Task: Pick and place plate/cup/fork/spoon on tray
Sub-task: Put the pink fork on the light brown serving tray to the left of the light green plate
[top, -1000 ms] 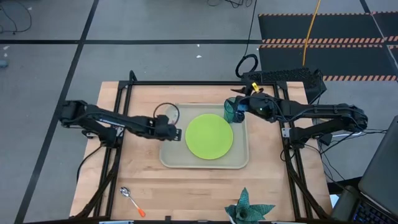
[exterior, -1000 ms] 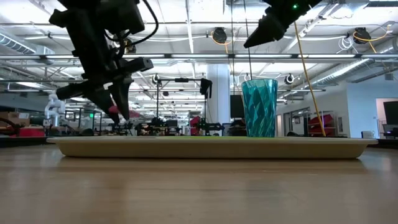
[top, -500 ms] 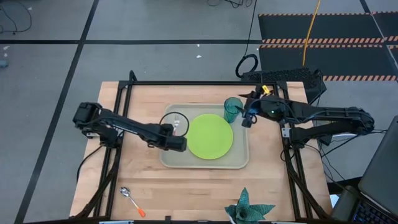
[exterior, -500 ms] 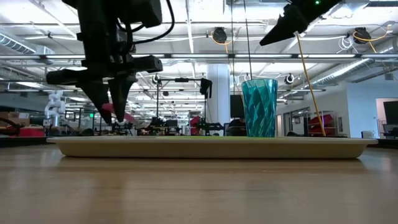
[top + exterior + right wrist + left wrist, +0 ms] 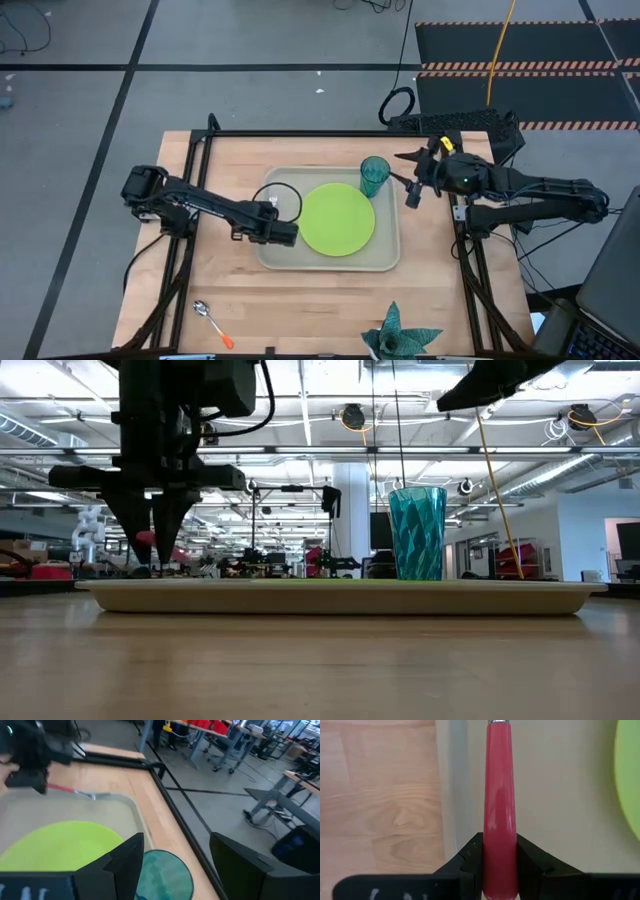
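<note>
Your left gripper (image 5: 499, 870) is clamped on the fork (image 5: 499, 810) by its glossy red-pink handle, over the left end of the smooth beige tray (image 5: 385, 262). Round lime plate (image 5: 337, 219) lies flat mid-tray; ribbed teal cup (image 5: 374, 176) stands upright at the far corner. Your right gripper (image 5: 408, 175) hangs spread and empty just beside the cup.

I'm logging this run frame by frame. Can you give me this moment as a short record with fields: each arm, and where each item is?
left gripper: shut on the fork, held over the tray's left edge
right gripper: open, empty, beside the tray's right rim, apart from the cup
tray: middle of the table
plate: on the tray
cup: upright, on the tray's far right corner
spoon: on the table's near left, off the tray
</note>
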